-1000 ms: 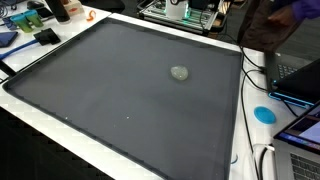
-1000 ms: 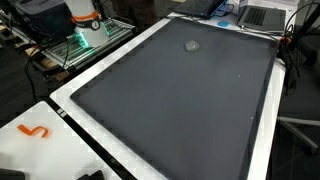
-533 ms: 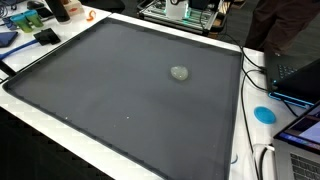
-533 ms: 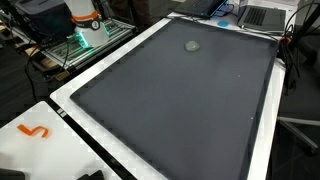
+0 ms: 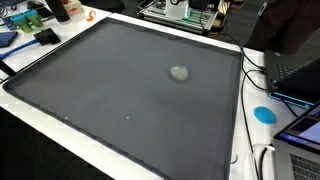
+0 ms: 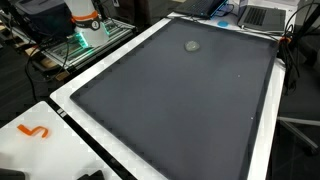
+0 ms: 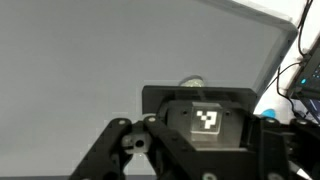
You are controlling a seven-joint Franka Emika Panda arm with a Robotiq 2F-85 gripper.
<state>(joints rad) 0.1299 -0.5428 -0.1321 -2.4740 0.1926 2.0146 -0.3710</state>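
Scanning an exterior view: a big dark mat (image 5: pixel 110 95) covers most of the white surface (image 5: pixel 55 128). A small grey lump (image 5: pixel 179 72) lies alone on the mat, right of its middle and toward the far edge, well apart from every rim. Right of the mat a blue disc (image 5: pixel 264 113) sits on the surface, with black cables (image 5: pixel 256 68) just beyond it and a laptop (image 5: pixel 303 128) at the near right corner. An orange hook (image 5: pixel 88 15) lies on the surface at the far left.

In an exterior view from the opposite end, the mat (image 6: pixel 170 105) runs away from the camera. The lump (image 6: pixel 192 45) rests near the far edge, about mid-width, nothing touching it. The orange hook (image 6: pixel 35 131) is at the near left on the surface (image 6: pixel 68 108). A second laptop (image 6: pixel 262 15) stands at the far right. A white post (image 6: pixel 85 18) with an orange band stands at the far left, off the mat.

Wrist view: the claw (image 7: pixel 205 135) fills the near edge, holding a black block, with a black-and-white tag (image 7: pixel 207 120) on top and linkage arms on both sides. The lump (image 7: pixel 190 82) peeks over the block's far edge, half hidden, on the mat (image 7: pixel 80 60). The fingertips are out of frame, but the claw is partly open around the block.
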